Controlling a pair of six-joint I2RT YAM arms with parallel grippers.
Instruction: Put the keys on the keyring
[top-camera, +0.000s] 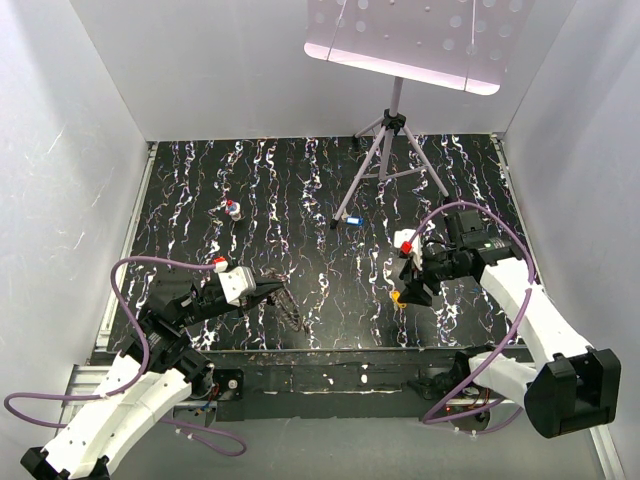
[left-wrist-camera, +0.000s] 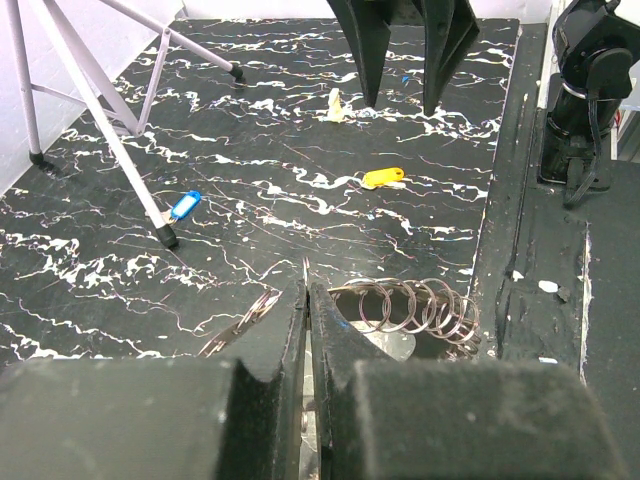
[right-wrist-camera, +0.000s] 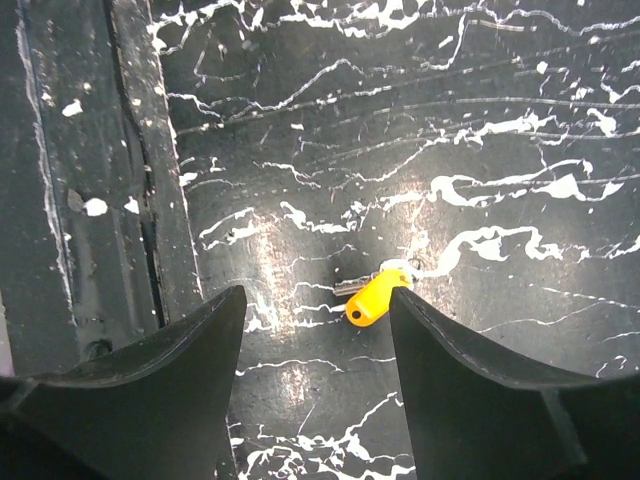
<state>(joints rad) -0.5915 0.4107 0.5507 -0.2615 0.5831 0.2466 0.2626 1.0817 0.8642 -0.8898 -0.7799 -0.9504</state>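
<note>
Picking up the yellow key (right-wrist-camera: 372, 300) is in hand: the right gripper (right-wrist-camera: 315, 300) hangs spread over it, the left gripper (left-wrist-camera: 308, 295) pinches the keyring (left-wrist-camera: 420, 305); next, descend and close squarely

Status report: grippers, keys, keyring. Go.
Left gripper shut on keyring. Right gripper open over yellow key, not gripped. Blue key loose beside tripod leg. No obstruction seen near yellow key.

Glossy yellow plastic key (right-wrist-camera: 372, 300) on scratched black marbled tabletop (right-wrist-camera: 450, 120)
</note>
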